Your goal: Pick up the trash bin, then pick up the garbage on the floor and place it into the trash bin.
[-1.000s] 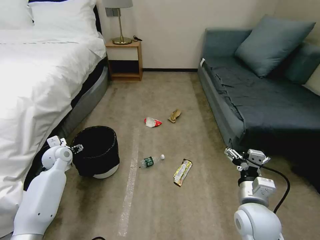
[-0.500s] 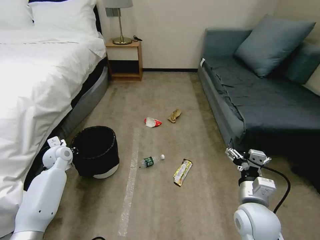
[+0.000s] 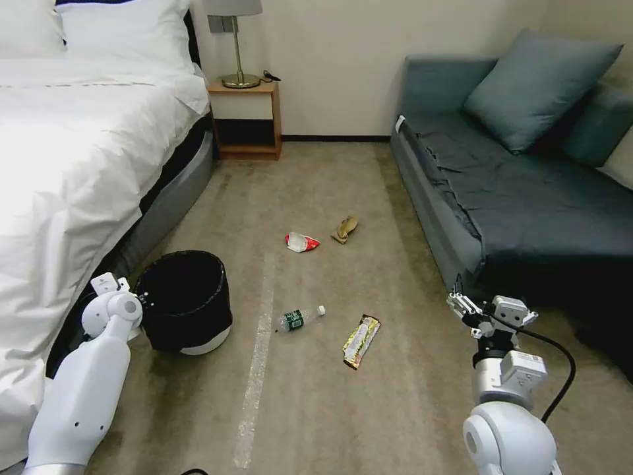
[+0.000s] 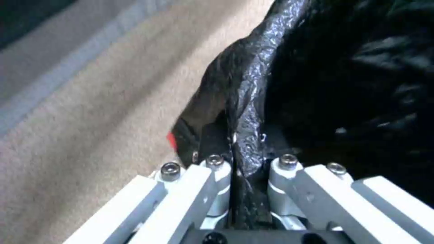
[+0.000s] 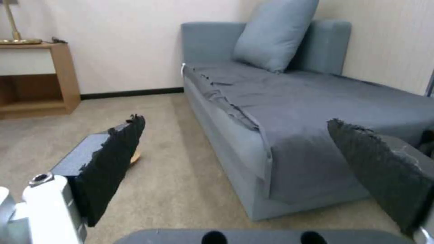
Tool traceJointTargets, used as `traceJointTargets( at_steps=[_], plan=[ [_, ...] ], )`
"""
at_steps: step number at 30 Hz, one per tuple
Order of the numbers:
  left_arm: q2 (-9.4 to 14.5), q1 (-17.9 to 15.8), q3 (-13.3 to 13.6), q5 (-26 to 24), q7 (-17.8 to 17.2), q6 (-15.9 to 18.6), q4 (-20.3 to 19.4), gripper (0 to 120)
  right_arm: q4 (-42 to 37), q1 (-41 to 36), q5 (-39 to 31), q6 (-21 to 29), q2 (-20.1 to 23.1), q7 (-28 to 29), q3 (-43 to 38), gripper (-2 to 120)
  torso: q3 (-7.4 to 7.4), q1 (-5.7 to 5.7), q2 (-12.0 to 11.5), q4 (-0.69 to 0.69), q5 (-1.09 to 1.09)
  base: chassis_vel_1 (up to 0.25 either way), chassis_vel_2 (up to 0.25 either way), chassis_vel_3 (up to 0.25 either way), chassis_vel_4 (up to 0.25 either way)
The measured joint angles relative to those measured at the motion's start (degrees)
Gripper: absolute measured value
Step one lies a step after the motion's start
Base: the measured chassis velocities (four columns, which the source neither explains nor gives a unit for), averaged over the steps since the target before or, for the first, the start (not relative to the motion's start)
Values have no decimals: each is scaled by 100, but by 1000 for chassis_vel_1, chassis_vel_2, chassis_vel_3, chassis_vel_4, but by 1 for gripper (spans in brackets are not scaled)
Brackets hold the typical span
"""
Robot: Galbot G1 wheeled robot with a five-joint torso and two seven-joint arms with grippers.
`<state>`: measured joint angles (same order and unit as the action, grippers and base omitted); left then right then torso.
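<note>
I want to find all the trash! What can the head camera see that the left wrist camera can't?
The head view alone has the garbage on the carpet: the bottle, gold wrapper, red-white packet and paper wad, plus the right gripper open near the sofa. The left wrist view alone shows, up close, the left gripper pinching the bin's bag-lined rim. Both show the trash bin and carpet.

The floor is seen from above by the head view; the sofa (image 3: 527,198) is shared with the low right wrist view.
</note>
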<state>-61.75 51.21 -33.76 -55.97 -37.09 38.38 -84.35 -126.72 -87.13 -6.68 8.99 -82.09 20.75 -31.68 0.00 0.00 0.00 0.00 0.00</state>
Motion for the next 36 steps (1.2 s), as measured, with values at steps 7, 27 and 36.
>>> traceJointTargets(
  at_steps=[7,27,36],
  plan=[
    [-45,908,-525,645,387,-13,-1597,5,-53,-154,-113,-219,103,1,45,100,0,0,0,0,1,0,0,0,0],
    [-425,1846,-911,2552,1244,-241,-3018,4,472,-575,506,-1748,216,-528,516,100,0,0,0,0,0,0,0,0,0],
    [-472,1819,-912,2599,1281,-300,-2881,4,650,-466,635,-1822,137,-626,655,100,0,0,0,0,0,0,0,0,0]
  ],
)
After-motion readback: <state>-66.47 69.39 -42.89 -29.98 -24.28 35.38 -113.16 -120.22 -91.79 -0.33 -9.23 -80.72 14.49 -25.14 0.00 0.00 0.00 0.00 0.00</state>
